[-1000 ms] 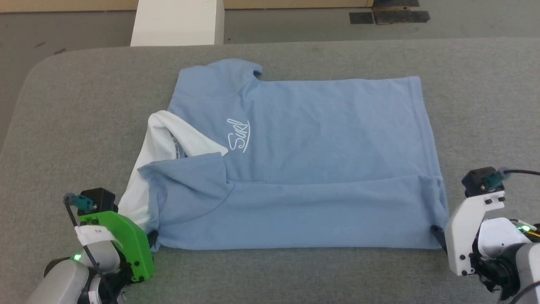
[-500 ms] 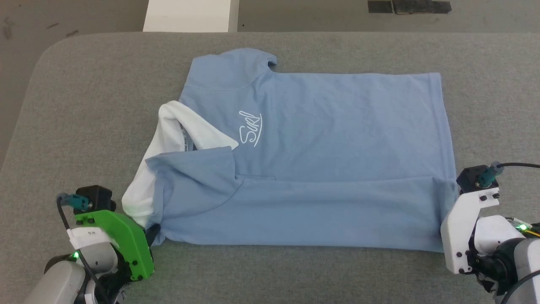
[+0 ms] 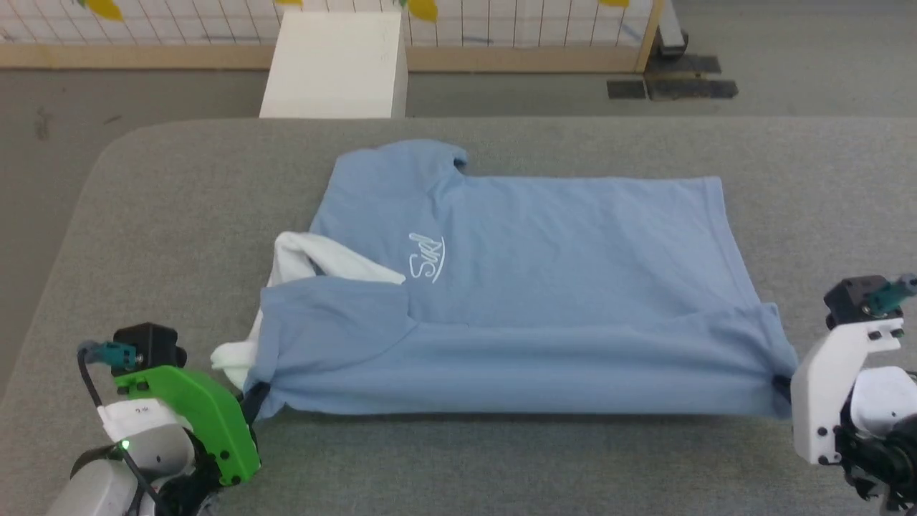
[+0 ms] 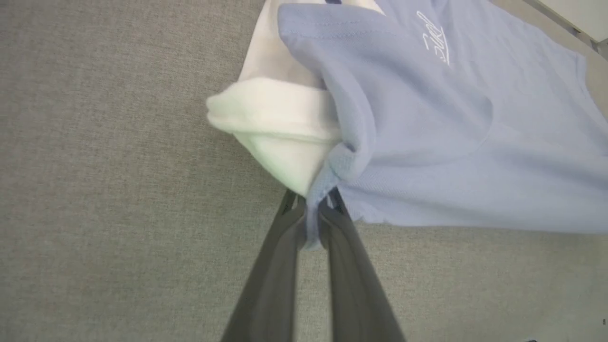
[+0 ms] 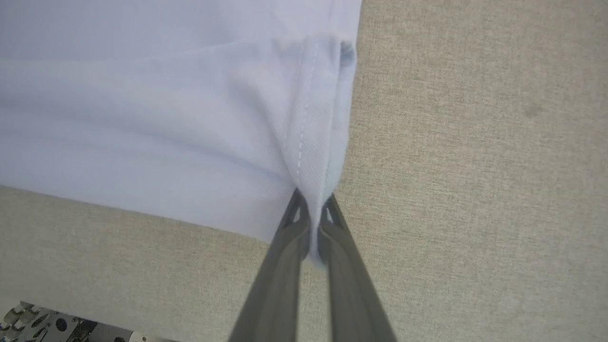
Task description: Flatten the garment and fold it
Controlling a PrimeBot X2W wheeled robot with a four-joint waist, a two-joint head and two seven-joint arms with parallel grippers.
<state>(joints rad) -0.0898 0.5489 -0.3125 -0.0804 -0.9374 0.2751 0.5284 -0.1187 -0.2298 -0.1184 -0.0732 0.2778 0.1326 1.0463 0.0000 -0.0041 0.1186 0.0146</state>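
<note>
Our light blue short-sleeved polo shirt [image 3: 544,287], a soft knit cloth, lies spread across the middle of the grey cloth-covered table [image 3: 143,215]. Its white collar [image 3: 308,258] points toward 9 o'clock, its hem toward 3 o'clock, and its white script logo [image 3: 426,258] faces up. A long band of the cloth is already turned over along the 6 o'clock side.

Our left gripper [image 3: 252,395], at 8 o'clock, is clenched on the shoulder corner just below the collar. Our right gripper [image 3: 781,387], at 4 o'clock, is pinched tight on the stitched hem corner. A shadow runs beneath the near edge, so we judge it to be raised a little and drawn fairly straight between the two holds.

We expect the shirt to handle as light, limp and not slippery. It will sag in the middle and will not hold a line unless we keep it taut. The doubled, stitched corners are the firmest places to take hold, and we have them. The loose collar may flop or bunch as the edge travels toward 12 o'clock.
</note>
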